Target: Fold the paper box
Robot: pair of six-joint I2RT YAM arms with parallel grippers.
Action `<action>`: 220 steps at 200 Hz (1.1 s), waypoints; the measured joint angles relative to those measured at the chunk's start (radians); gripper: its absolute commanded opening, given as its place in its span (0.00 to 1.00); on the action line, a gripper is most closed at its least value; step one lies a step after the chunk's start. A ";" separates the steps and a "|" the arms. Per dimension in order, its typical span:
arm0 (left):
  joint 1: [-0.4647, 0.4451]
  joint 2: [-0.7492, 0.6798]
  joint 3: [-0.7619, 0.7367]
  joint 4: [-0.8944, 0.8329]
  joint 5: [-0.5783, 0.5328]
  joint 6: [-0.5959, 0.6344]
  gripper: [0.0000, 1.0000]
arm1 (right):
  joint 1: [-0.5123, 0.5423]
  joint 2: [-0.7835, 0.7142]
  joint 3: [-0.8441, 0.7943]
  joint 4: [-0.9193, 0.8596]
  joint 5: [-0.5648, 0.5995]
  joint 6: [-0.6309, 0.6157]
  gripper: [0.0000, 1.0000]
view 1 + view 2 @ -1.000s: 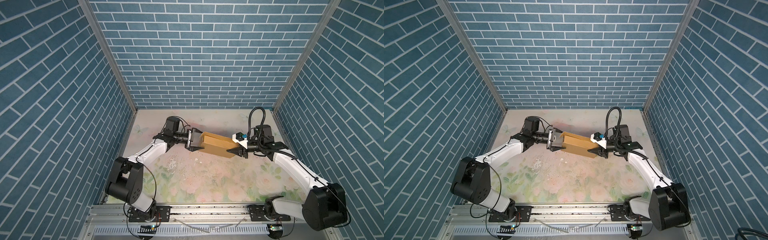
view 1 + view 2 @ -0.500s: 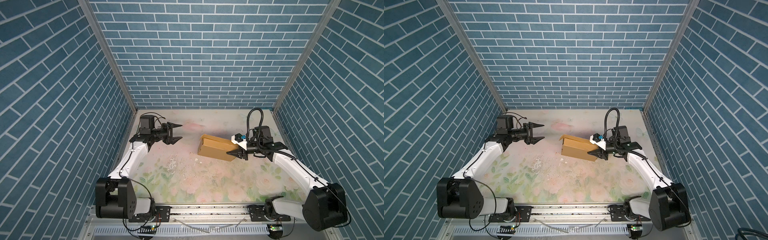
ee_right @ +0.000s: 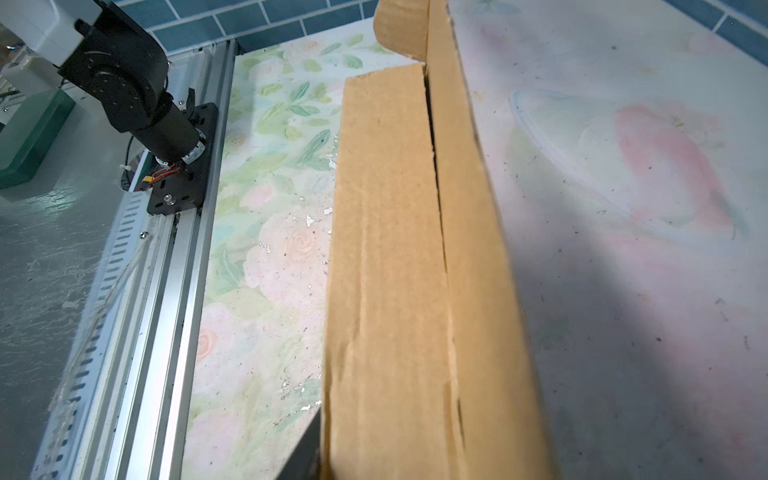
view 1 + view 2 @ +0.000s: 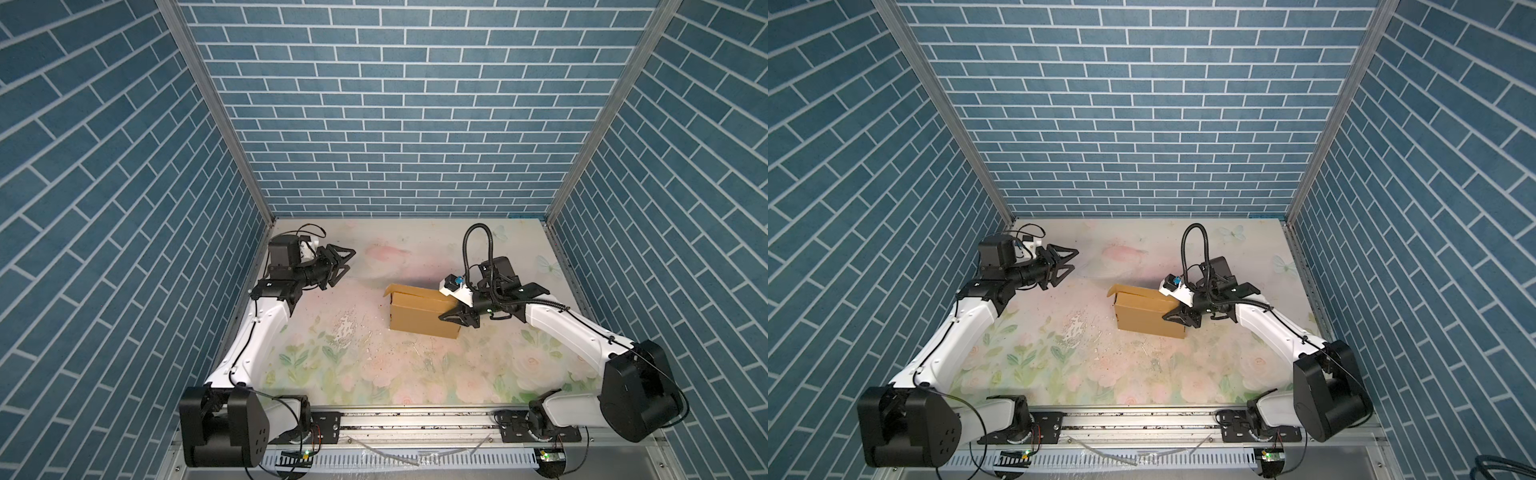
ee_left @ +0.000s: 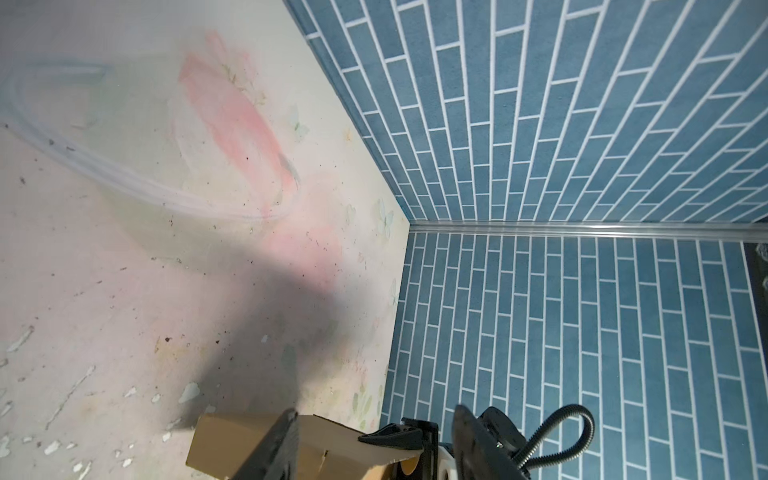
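Right gripper [image 4: 459, 319] pinching end of brown corrugated cardboard paper box [image 4: 415, 320]; left gripper [image 4: 348, 261] spread, empty; best: steady pinch, left presses protruding flap [image 4: 390, 291] closed.

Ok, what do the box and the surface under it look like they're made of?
The paper box: plain brown cardboard, matte, unprinted, with raw fibrous cut edges; likely corrugated. The tabletop: apparently a printed floral sheet, matte, flaking into pale chips; its material is unclear.
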 measured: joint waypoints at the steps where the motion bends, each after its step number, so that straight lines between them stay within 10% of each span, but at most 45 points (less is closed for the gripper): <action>1: 0.000 -0.001 -0.002 0.001 0.000 0.002 0.59 | 0.001 0.001 0.000 0.001 0.002 0.002 0.19; 114: -0.180 -0.007 -0.085 0.018 -0.047 0.408 0.58 | 0.092 0.086 0.038 0.071 0.093 0.063 0.18; 220: -0.282 0.005 -0.085 -0.044 -0.110 0.494 0.55 | 0.097 0.087 0.035 0.097 0.110 0.097 0.18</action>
